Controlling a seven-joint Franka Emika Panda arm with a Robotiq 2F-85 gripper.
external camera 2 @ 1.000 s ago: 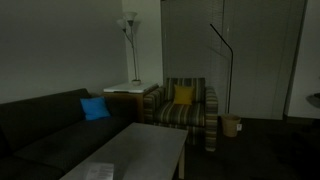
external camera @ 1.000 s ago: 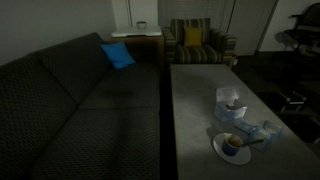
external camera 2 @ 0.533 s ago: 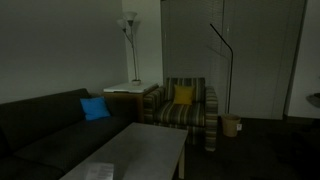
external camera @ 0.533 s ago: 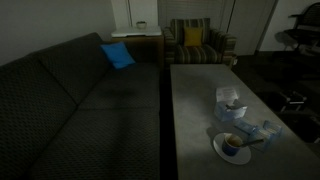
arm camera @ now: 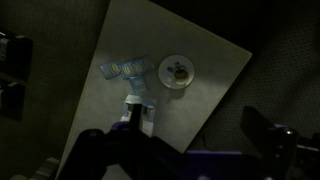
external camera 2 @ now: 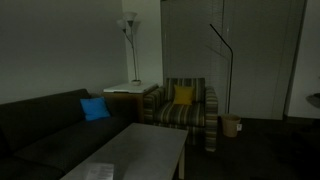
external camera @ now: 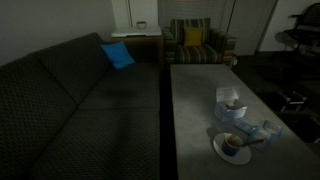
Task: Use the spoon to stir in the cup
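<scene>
The cup (external camera: 232, 144) sits on a round white saucer (external camera: 220, 152) near the close end of the low grey table (external camera: 195, 100). The spoon (external camera: 252, 141) rests in the cup with its thin pale handle sticking out to the right. From high above, the wrist view shows the cup (arm camera: 178, 71) small on its saucer (arm camera: 166, 78); the spoon is too small to make out there. My gripper (arm camera: 175, 140) hangs far above the table, open, with nothing between its dark fingers (arm camera: 263, 130). It does not appear in either exterior view.
A white boxy container (external camera: 230, 100) stands just behind the saucer, and a pale bluish see-through object (external camera: 265, 130) lies to its right. A dark couch (external camera: 80, 110) runs along the table's left side. A striped armchair (external camera: 198, 45) stands at the far end.
</scene>
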